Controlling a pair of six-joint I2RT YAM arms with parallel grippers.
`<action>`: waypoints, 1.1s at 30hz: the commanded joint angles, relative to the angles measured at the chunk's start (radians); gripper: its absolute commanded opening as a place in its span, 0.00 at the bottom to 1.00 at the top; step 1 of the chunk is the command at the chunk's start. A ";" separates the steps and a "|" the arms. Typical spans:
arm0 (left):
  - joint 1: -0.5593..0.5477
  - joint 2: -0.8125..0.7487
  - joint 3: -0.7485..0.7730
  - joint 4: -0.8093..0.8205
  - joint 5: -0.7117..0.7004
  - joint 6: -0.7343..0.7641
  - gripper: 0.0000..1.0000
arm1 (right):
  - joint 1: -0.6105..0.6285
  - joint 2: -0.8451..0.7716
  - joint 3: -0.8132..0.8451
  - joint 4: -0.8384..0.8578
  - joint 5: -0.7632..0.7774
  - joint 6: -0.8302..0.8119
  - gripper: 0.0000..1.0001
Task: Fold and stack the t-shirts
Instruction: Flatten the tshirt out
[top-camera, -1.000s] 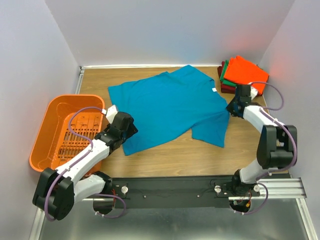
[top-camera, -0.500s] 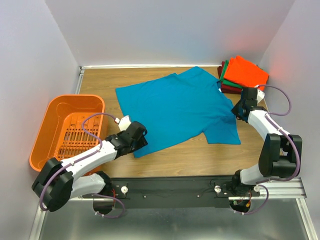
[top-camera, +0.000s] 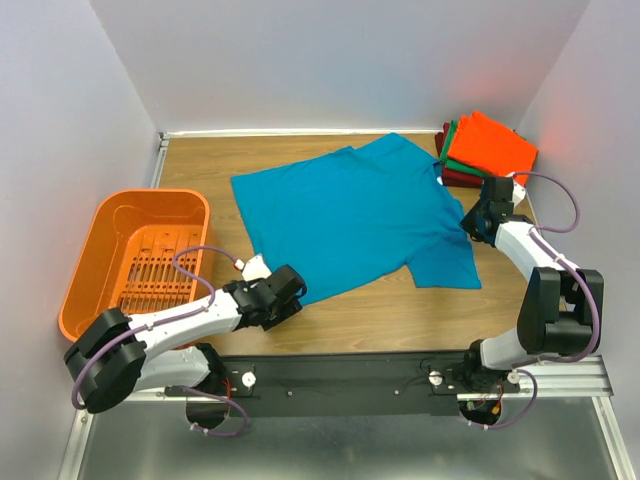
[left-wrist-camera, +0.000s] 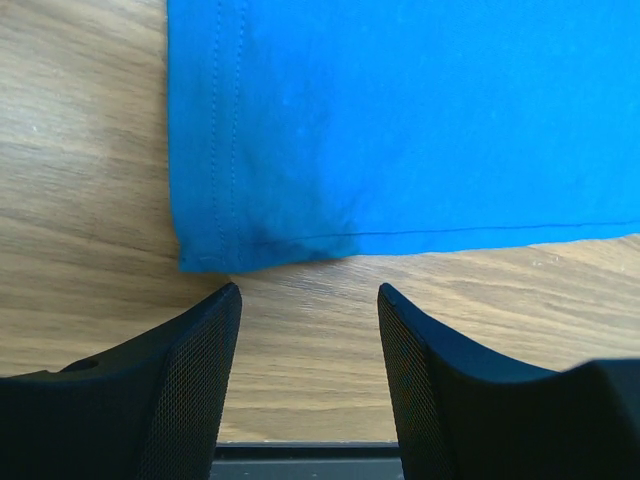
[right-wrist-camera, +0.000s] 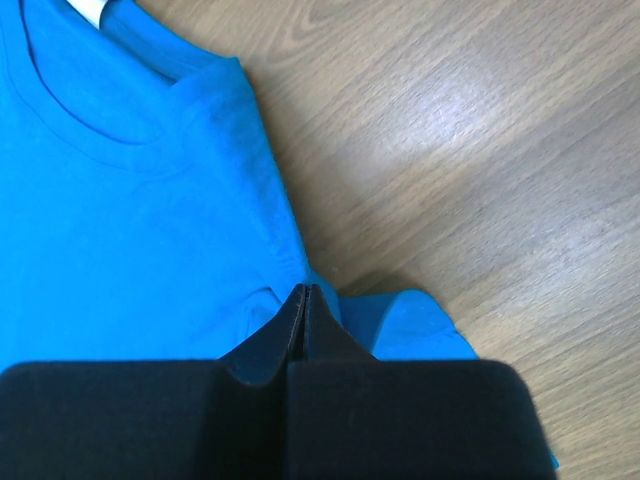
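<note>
A teal-blue t-shirt (top-camera: 350, 215) lies spread flat on the wooden table, neck toward the right. My left gripper (top-camera: 287, 297) is open and empty, just off the shirt's near-left hem corner (left-wrist-camera: 205, 255); its fingers (left-wrist-camera: 200, 360) rest over bare wood. My right gripper (top-camera: 477, 222) is shut on the teal shirt's shoulder by the sleeve (right-wrist-camera: 420, 325); the collar and white neck label (right-wrist-camera: 90, 10) show above it. A folded stack sits at the back right: the orange shirt (top-camera: 492, 142) on top, green and dark red (top-camera: 456, 178) edges beneath.
An orange slotted basket (top-camera: 100, 225) stands at the left edge of the table. White walls close the back and both sides. A black rail (top-camera: 350, 375) runs along the near edge.
The teal shirt slid to the right with both grippers and then stopped. My left gripper has since drawn back off the hem corner toward the near edge and stands open.
</note>
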 joint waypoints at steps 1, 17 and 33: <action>-0.009 0.015 0.012 -0.106 -0.057 -0.074 0.65 | -0.002 -0.027 -0.015 0.001 -0.023 -0.008 0.01; -0.010 0.226 0.135 -0.187 -0.146 -0.053 0.64 | -0.002 -0.035 -0.025 0.012 -0.039 -0.011 0.01; -0.003 0.301 0.160 -0.213 -0.224 -0.103 0.59 | -0.002 -0.035 -0.029 0.026 -0.069 -0.009 0.01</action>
